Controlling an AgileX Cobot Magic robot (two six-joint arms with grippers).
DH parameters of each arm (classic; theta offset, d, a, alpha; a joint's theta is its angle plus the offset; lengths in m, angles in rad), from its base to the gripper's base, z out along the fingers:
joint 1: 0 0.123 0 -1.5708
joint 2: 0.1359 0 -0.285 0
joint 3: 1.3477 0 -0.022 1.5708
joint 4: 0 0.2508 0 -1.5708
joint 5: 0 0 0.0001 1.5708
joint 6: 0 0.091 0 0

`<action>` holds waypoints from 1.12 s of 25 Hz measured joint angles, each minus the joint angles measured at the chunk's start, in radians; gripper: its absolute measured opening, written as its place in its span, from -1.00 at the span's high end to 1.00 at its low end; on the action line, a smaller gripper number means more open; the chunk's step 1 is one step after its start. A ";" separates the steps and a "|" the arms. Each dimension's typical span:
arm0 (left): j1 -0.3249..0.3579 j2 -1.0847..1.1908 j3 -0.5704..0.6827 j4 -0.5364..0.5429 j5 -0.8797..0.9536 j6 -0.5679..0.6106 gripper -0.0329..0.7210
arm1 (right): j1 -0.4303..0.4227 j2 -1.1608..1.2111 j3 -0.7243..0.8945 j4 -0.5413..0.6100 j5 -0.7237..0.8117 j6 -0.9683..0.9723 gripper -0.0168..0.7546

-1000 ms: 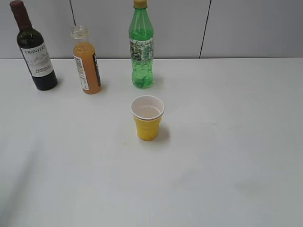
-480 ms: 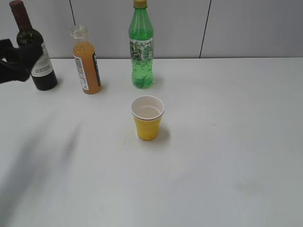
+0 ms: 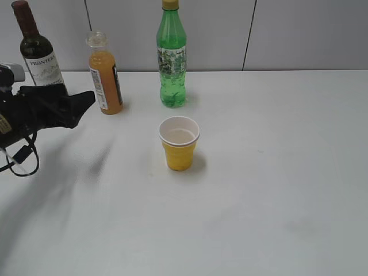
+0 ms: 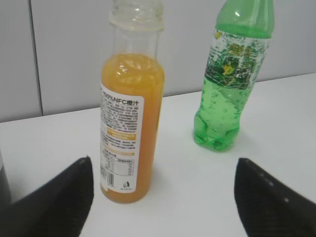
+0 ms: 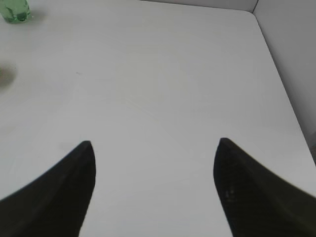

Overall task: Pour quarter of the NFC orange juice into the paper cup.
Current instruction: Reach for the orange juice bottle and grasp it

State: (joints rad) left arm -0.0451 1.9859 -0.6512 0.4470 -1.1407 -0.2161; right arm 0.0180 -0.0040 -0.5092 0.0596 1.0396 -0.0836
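The NFC orange juice [image 3: 106, 80] stands uncapped at the back left of the table, between a wine bottle and a green bottle. In the left wrist view the juice bottle [image 4: 131, 128] stands upright ahead of the jaws, nearer the left finger. My left gripper [image 3: 86, 100] [image 4: 163, 170] is open and empty, just left of and in front of the juice bottle, not touching it. The yellow paper cup [image 3: 179, 143] stands upright near the middle of the table. My right gripper [image 5: 154, 143] is open and empty over bare table; it does not show in the exterior view.
A dark wine bottle [image 3: 40, 60] stands at the far left, behind my left arm. A tall green bottle [image 3: 171, 54] [image 4: 232, 79] stands right of the juice, behind the cup. A grey wall runs along the table's back edge. The table's right edge [image 5: 276, 74] meets a wall.
My left arm has come in from the left edge and moved right toward the juice bottle. The bottles and cup have not moved.
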 joint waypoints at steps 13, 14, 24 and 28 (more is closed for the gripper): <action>0.000 0.193 -0.245 0.024 0.031 0.004 -0.86 | 0.000 0.000 0.000 0.000 0.000 0.000 -0.58; 0.000 0.203 -0.259 0.025 0.034 0.004 -0.86 | 0.000 0.000 0.000 0.000 0.000 0.000 -0.58; -0.031 0.317 -0.437 0.038 0.095 0.005 -0.86 | 0.000 0.000 0.000 0.000 0.000 0.000 -0.58; -0.060 0.352 -0.501 0.038 0.102 0.005 -0.86 | 0.000 0.000 0.000 0.000 0.000 0.000 -0.58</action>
State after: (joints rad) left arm -0.1054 2.3382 -1.1523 0.4853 -1.0383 -0.2107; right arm 0.0180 -0.0040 -0.5092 0.0596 1.0396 -0.0836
